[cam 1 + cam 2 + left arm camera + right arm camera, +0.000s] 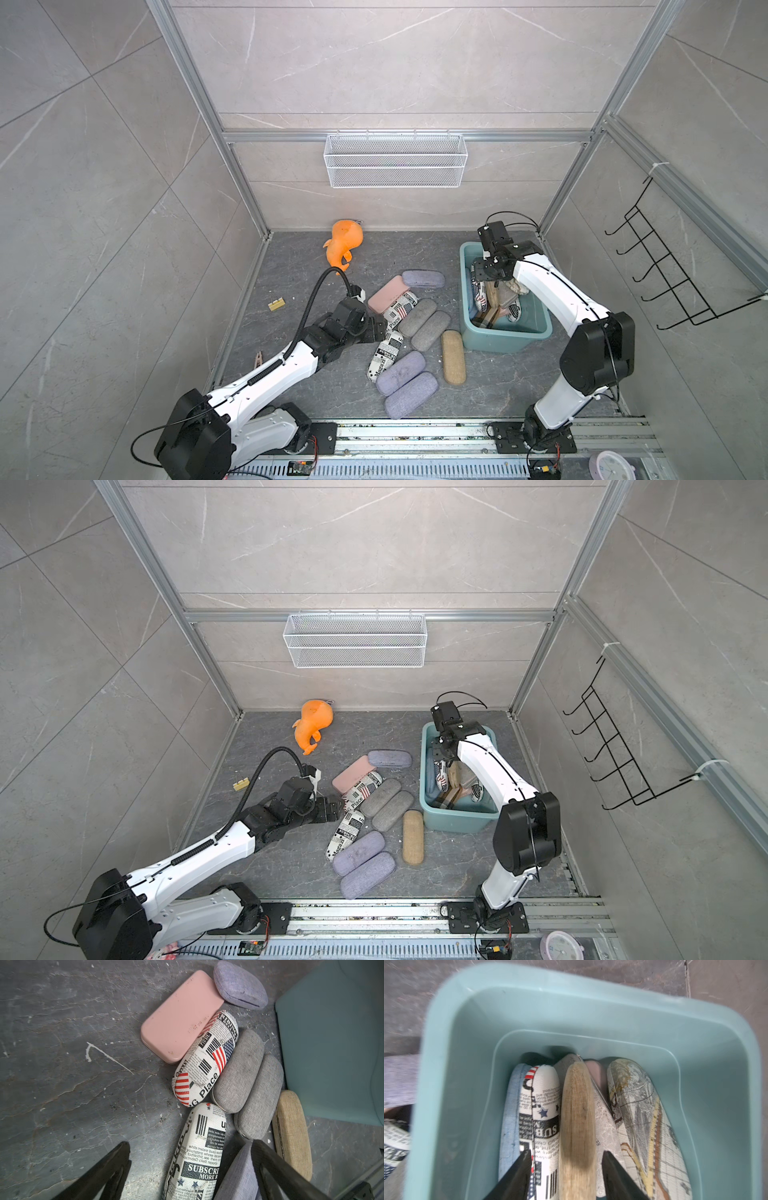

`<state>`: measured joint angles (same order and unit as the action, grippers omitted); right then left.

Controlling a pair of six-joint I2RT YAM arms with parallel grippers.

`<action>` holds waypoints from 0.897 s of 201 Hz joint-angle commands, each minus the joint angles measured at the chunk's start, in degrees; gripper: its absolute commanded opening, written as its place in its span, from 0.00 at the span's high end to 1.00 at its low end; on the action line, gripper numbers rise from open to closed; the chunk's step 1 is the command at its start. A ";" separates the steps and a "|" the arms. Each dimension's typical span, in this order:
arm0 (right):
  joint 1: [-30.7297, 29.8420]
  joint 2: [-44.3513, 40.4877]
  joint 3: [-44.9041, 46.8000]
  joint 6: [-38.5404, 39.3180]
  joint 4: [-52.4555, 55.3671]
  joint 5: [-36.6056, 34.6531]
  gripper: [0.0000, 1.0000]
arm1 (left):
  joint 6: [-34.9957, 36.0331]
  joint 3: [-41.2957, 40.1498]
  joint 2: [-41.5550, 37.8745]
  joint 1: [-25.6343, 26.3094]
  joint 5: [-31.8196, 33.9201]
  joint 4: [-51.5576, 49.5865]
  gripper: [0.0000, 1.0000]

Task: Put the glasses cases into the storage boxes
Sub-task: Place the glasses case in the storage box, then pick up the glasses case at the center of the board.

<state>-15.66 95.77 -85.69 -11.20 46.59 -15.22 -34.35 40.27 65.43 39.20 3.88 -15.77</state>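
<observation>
R hand (pixel 566 1152) inside teal tub (pixel 591 1014) by worktop's (pixel 62 1084) right edge, spread either side of tan case (pixel 576 1115) standing on edge, not touching it. L hand (pixel 189 1142) spread wide over newspaper-print case (pixel 199 1157) & lilac case (pixel 234 1176), mid-worktop, both lying flat.

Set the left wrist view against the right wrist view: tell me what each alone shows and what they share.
Left wrist only: two grey cases side by side, a flat tan case on the floor, and the open left pincer. Right wrist only: inside the teal tub, a blue case, a map-print case and an upright tan case between the fingers of the open right pincer. Both: the teal tub's wall and the dark floor.
</observation>
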 commanded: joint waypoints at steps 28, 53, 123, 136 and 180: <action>0.02 -11.98 6.78 -3.27 -3.52 8.50 0.43 | 4.49 4.94 4.82 0.76 -2.96 -6.73 0.13; -0.04 -15.09 7.88 -3.86 -4.32 11.90 0.43 | 6.33 7.75 9.23 2.61 -2.68 -10.01 0.18; -0.51 -19.24 10.88 -4.76 -6.98 16.89 0.39 | 5.93 14.35 22.13 10.99 4.94 -18.24 0.19; -0.60 -19.92 11.61 -4.71 -7.35 17.66 0.38 | 6.05 14.82 23.95 10.99 5.43 -17.82 0.19; -0.86 -22.26 14.01 -4.98 -7.92 18.30 0.35 | 7.25 14.32 27.82 10.98 1.70 -13.82 0.19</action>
<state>-16.12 75.57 -73.10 -15.46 39.79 1.87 -27.99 54.50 92.60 50.35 6.94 -31.05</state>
